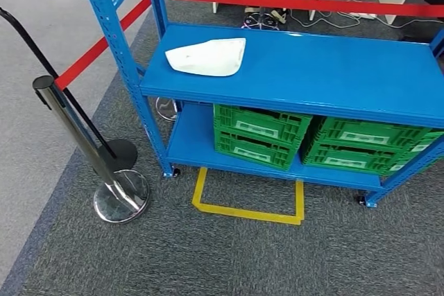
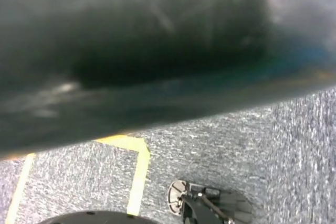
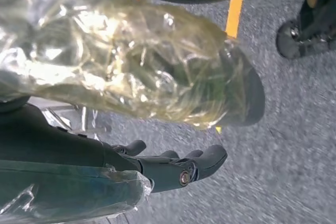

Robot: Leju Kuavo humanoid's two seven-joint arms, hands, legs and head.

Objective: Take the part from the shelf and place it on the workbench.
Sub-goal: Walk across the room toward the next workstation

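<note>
The part point(image 1: 207, 57) is a flat white piece lying on the top board of the blue shelf point(image 1: 325, 77), near its left end. In the right wrist view my right hand point(image 3: 170, 167) hangs over the grey carpet. Its dark fingers point(image 3: 206, 157) stretch out straight, apart from the plastic-wrapped thumb point(image 3: 130, 61), and nothing lies between them. In the left wrist view a dark blurred mass point(image 2: 138, 51), close to the lens, covers the upper half, and I cannot make out how my left hand's fingers lie.
Four green crates point(image 1: 259, 135) point(image 1: 366, 145) stand on the lower board. A yellow tape outline point(image 1: 246, 211) marks the carpet before the shelf. A chrome stanchion point(image 1: 118, 195) leans at the left, and a red belt point(image 1: 293, 1) runs behind the shelf. Chair legs stand beyond.
</note>
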